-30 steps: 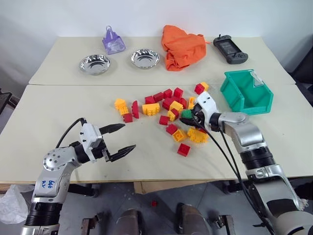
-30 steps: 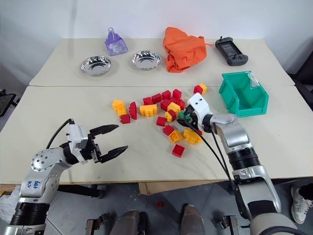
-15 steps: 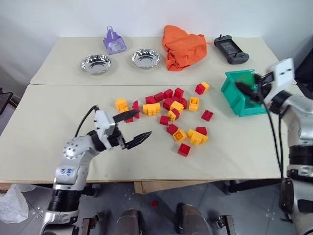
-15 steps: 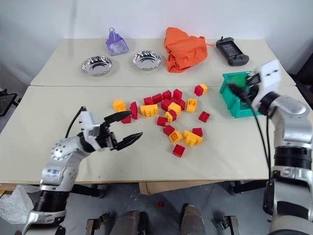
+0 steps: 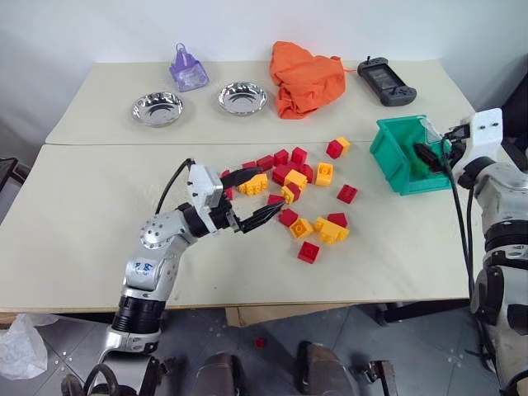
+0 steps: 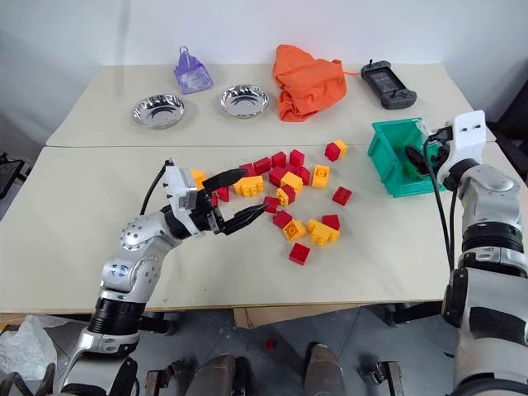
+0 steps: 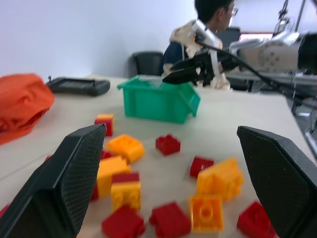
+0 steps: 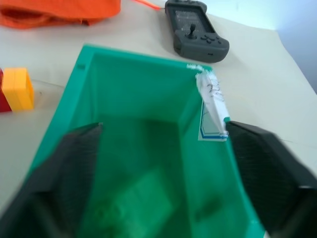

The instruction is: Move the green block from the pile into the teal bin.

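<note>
The teal bin (image 5: 394,167) stands at the right of the near table. My right gripper (image 5: 426,154) hovers over its open top, fingers spread wide and empty. Looking down from the right wrist, a blurred brighter green shape (image 8: 141,194) lies low inside the teal bin (image 8: 124,94); it looks like the green block. The pile (image 5: 324,173) of red and yellow bricks is scattered across the table's middle. My left gripper (image 5: 272,190) is open, well above the table at the pile's left edge, pointing toward the bricks (image 7: 213,181).
On the far table are two steel bowls (image 5: 157,108) (image 5: 242,97), a purple bag (image 5: 189,70), an orange cloth (image 5: 307,78) and a black handheld controller (image 5: 386,81). A person (image 7: 213,15) sits beyond the bin in the left wrist view.
My right gripper carried the green block from the pile rightward to above the teal bin and opened. My left gripper moved right, up to the pile's left edge.
</note>
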Available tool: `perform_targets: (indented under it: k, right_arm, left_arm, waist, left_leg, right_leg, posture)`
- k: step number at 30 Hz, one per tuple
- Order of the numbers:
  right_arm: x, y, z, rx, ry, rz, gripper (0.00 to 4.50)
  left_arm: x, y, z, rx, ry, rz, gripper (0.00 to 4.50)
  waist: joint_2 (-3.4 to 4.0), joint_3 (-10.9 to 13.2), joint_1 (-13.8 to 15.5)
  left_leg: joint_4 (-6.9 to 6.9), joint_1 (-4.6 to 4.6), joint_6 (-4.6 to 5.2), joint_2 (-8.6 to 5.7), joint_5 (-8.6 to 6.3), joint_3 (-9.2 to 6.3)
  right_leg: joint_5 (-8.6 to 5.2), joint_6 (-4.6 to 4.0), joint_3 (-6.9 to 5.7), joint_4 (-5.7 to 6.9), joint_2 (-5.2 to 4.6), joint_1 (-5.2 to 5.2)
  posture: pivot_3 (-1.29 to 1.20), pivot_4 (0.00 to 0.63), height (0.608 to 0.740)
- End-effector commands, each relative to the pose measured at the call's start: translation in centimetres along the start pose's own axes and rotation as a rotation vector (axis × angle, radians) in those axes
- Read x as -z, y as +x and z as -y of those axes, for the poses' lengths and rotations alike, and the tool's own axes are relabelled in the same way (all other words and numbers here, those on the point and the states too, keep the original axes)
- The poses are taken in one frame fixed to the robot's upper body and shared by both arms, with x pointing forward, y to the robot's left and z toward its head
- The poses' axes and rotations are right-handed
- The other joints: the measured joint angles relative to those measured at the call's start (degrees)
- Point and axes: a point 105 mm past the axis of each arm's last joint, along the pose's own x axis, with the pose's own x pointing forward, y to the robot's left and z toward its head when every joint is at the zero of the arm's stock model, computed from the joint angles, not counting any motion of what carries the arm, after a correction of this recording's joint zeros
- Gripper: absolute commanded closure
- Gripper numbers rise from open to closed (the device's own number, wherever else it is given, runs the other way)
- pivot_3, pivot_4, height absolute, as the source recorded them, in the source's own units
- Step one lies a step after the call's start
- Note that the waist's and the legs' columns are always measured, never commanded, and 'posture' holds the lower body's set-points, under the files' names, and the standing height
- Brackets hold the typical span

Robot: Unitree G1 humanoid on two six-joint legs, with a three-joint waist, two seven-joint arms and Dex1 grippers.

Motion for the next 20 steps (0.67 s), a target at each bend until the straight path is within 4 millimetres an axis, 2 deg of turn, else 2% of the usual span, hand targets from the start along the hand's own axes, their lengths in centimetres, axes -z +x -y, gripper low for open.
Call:
perform_targets:
  k: [1, 3, 5, 8, 10, 12, 14, 20]
  right_arm:
    - [-3.5, -1.1, 0.7, -0.047, -0.054, 0.163, 0.02]
    - [-3.9, -2.2, -2.0, -0.245, -0.079, 0.255, 0.02]
    - [-3.3, -4.2, -4.8, -0.443, -0.098, 0.296, 0.02]
    - [-0.8, -9.5, -10.0, -0.753, -0.068, 0.265, 0.02]
    - [1.0, -11.7, -11.6, -0.816, -0.097, 0.21, 0.02]
    - [2.4, -13.1, -12.1, -0.807, -0.102, 0.168, 0.02]
    - [3.4, -14.0, -11.8, -0.75, -0.059, 0.158, 0.02]
    - [5.3, -14.7, -10.0, -0.605, -0.068, 0.165, 0.02]
  left_arm:
    - [-1.0, -1.3, -1.5, -0.087, 0.046, -0.002, 0.0]
    - [-0.8, -3.0, -2.8, -0.151, 0.083, -0.051, 0.0]
    - [-0.6, -4.4, -3.3, -0.181, 0.116, -0.09, 0.0]
    - [0.4, -7.5, -3.5, -0.234, 0.144, -0.177, 0.0]
    - [0.9, -9.1, -3.4, -0.261, 0.14, -0.214, 0.0]
    - [1.2, -10.7, -3.3, -0.298, 0.137, -0.248, 0.0]
    - [1.4, -11.9, -3.3, -0.331, 0.163, -0.295, 0.0]
    - [1.6, -14.2, -3.5, -0.378, 0.2, -0.354, 0.0]
  waist:
    - [0.0, 0.0, 0.2]
    - [0.0, 0.0, 0.2]
    - [0.0, 0.0, 0.3]
    - [0.0, 0.0, 0.7]
    - [0.02, 0.0, 1.2]
    - [0.01, 0.0, 1.6]
    - [0.0, 0.0, 1.6]
    - [-0.03, 0.0, 1.7]
  left_leg:
    - [0.01, 0.0, 0.0, 0.0, 0.0, -0.01]
    - [0.02, -0.01, 0.0, 0.0, 0.0, -0.02]
    - [-0.03, 0.01, 0.0, 0.01, 0.0, -0.06]
    - [-0.07, 0.0, -0.01, 0.01, -0.02, -0.09]
    - [-0.1, 0.0, -0.02, 0.01, -0.05, -0.11]
    - [0.02, -0.04, 0.0, 0.01, -0.07, -0.03]
    - [0.14, 0.03, 0.02, 0.02, -0.07, -0.02]
    - [0.13, 0.1, 0.0, 0.06, -0.03, -0.02]
  right_leg:
    - [0.0, 0.0, 0.0, 0.01, 0.0, 0.0]
    - [0.0, 0.0, 0.0, 0.0, 0.0, 0.01]
    - [0.0, 0.0, -0.04, -0.01, 0.0, 0.02]
    - [0.0, 0.01, -0.09, -0.1, 0.01, 0.05]
    - [0.0, 0.0, -0.12, -0.11, 0.01, 0.04]
    - [0.01, 0.02, -0.09, -0.12, 0.01, 0.01]
    - [0.06, 0.03, -0.05, -0.09, 0.01, 0.09]
    - [0.13, -0.11, -0.04, 0.0, 0.01, 0.1]
  posture:
    - [0.0, 0.15, 0.74]
    - [0.0, 0.15, 0.74]
    - [0.0, 0.15, 0.74]
    - [0.0, 0.15, 0.74]
    - [0.0, 0.15, 0.74]
    - [0.0, 0.15, 0.74]
    - [0.0, 0.15, 0.74]
    - [0.0, 0.15, 0.74]
